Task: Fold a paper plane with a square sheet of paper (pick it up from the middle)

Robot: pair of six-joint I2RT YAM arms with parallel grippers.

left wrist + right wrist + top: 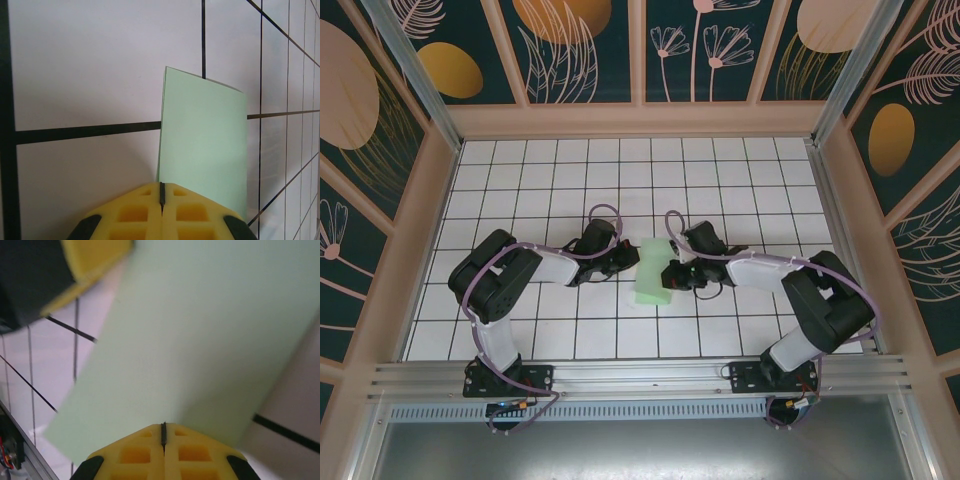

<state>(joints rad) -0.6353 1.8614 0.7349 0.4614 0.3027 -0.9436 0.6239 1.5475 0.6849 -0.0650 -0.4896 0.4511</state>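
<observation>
A: Item one — square sheet of paper [653, 272]?
B: Pale mint, doubled into a narrow strip, at the middle of the table [570, 170].
A: Left gripper [162, 186]?
B: Fingers together, clamped on one edge.
A: Right gripper [163, 426]?
B: Likewise — pressed closed on the opposite side.

Robot lab test cell, not a home. Bench [520, 180] is a white board ruled in black grid squares, boxed in by aluminium extrusion posts [412, 72] and a slotted front rail [640, 378]. Wall panels [585, 50] are a printed dark-teal botanical backdrop. Two robot arms bolted to the rail: left arm [500, 285], right arm [825, 305], purple cables [468, 300] looped along them.
</observation>
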